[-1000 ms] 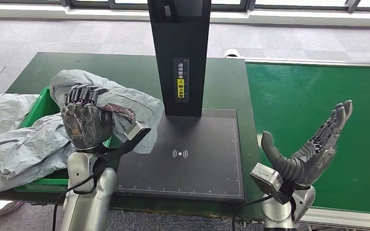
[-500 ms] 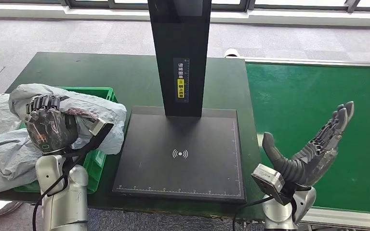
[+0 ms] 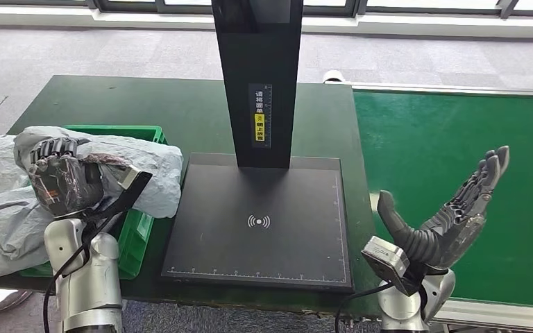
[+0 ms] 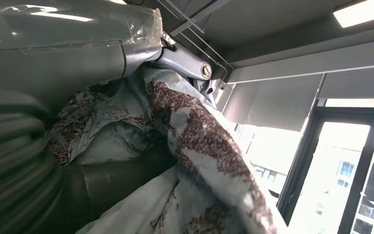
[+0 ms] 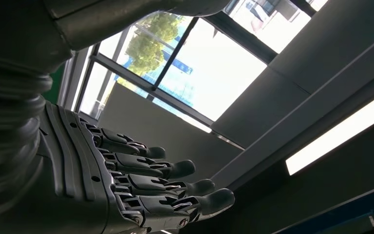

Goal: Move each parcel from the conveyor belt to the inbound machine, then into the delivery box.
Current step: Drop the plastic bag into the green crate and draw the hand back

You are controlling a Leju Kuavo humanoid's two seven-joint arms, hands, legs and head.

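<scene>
Left hand (image 3: pixel 61 182) is clamped on a grey parcel (image 3: pixel 142 166), held over the green delivery box (image 3: pixel 133 232) at the tabletop's left edge. Right hand (image 3: pixel 451 215) is raised, fingers spread, empty, over the green conveyor belt (image 3: pixel 444 132). Inbound machine (image 3: pixel 260 229) stands mid-tabletop.

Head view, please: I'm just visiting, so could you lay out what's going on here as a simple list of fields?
Left hand: grips a grey parcel over the green delivery box
Right hand: open, fingers up, holds nothing, beside the conveyor belt
Inbound machine: black pad with an upright post, nothing on the pad
Delivery box contents: other grey parcels piled in it
Stage: parcel at the box, not yet let go
</scene>
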